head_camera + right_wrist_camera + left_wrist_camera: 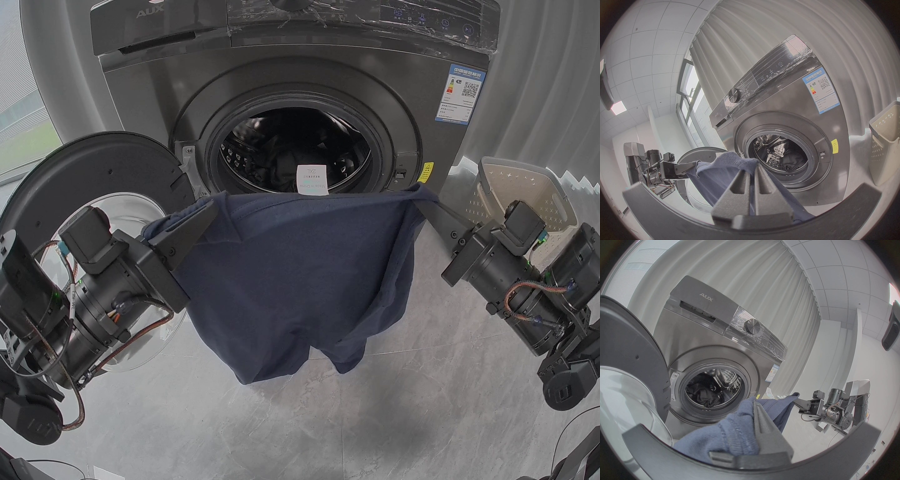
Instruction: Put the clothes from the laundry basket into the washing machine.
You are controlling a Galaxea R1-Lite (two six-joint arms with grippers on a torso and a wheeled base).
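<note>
Navy shorts hang stretched between left gripper (209, 211) and right gripper (434, 203), both pinching them.

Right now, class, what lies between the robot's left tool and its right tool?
A navy garment hangs stretched between the left tool and the right tool, each shut on an upper corner. The head view shows this.

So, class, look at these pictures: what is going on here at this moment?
The robot holds a dark blue garment spread between its two grippers, the left gripper shut on one upper corner and the right gripper on the other. It hangs in front of the washing machine, whose door stands open. Dark clothes already lie inside it. The laundry basket stands beside the machine on the robot's right.
</note>
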